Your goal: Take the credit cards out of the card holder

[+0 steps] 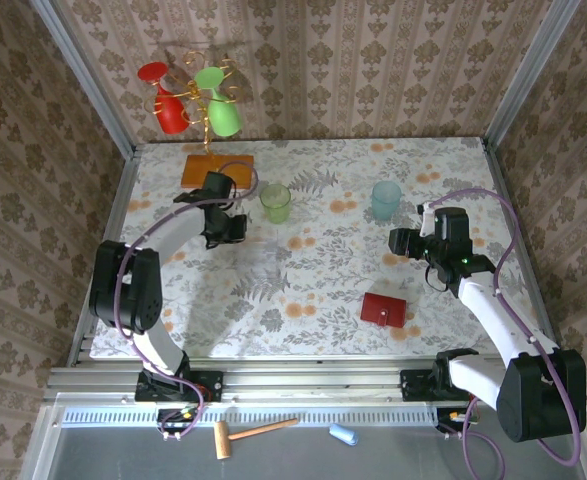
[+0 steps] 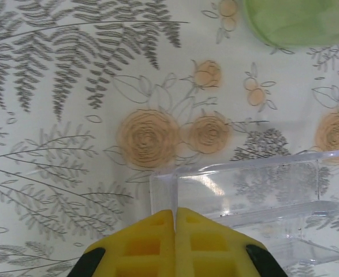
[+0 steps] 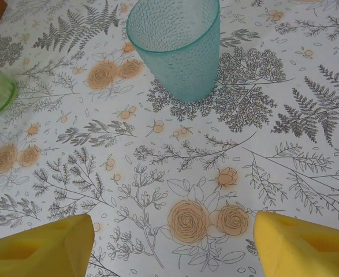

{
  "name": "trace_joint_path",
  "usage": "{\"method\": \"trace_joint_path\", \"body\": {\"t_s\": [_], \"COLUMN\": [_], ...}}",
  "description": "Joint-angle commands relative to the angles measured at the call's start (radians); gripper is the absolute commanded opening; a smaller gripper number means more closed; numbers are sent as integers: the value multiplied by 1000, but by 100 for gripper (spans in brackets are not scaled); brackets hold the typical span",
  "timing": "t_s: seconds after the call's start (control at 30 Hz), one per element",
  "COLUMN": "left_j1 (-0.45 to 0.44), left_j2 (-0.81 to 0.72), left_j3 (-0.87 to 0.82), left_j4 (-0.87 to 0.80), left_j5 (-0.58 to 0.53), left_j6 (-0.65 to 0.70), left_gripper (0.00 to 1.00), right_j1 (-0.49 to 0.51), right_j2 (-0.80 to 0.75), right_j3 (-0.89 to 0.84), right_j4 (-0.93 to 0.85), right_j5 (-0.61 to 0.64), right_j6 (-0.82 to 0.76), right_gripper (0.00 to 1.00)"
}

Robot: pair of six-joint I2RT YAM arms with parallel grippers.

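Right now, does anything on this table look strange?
Yes. The left gripper is shut on the wall of a clear plastic box, far from the closed red fold wallet, which lies untouched.

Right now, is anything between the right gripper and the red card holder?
Nothing visible. The right gripper, open, hangs above the floral tablecloth; the closed red card holder lies nearer the bases, the teal cup farther back.

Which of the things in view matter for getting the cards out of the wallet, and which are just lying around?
For the job:
- red wallet, lying shut

Lying about:
- green cup
- teal cup
- clear box
- wooden stand base
- mallet
- small blue thing
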State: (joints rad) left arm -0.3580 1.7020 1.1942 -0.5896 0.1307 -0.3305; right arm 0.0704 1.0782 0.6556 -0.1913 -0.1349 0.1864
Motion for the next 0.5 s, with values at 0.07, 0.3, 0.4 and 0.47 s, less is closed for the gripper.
{"method": "trace_joint_path", "body": {"t_s": [0.07,0.3,0.4,0.47], "left_j1": [-82,-193,-233,-254], "left_j2": [15,65,108,137], "left_j3": [69,149,195,220], "left_j4": [6,39,42,49], "left_j5": [-63,-75,-74,-72], "left_j6": [-121,-223,-269,-298], "left_gripper": [0,0,0,0], "right_j1": [6,6,6,6], "right_j2": [-27,-27,-26,-26], "right_j3": [16,15,13,14], "right_j4": [-15,-11,-7,-5], "right_j5": [17,15,12,11], "right_j6": [-11,-11,-8,-9], "right_gripper": [74,74,74,74]}}
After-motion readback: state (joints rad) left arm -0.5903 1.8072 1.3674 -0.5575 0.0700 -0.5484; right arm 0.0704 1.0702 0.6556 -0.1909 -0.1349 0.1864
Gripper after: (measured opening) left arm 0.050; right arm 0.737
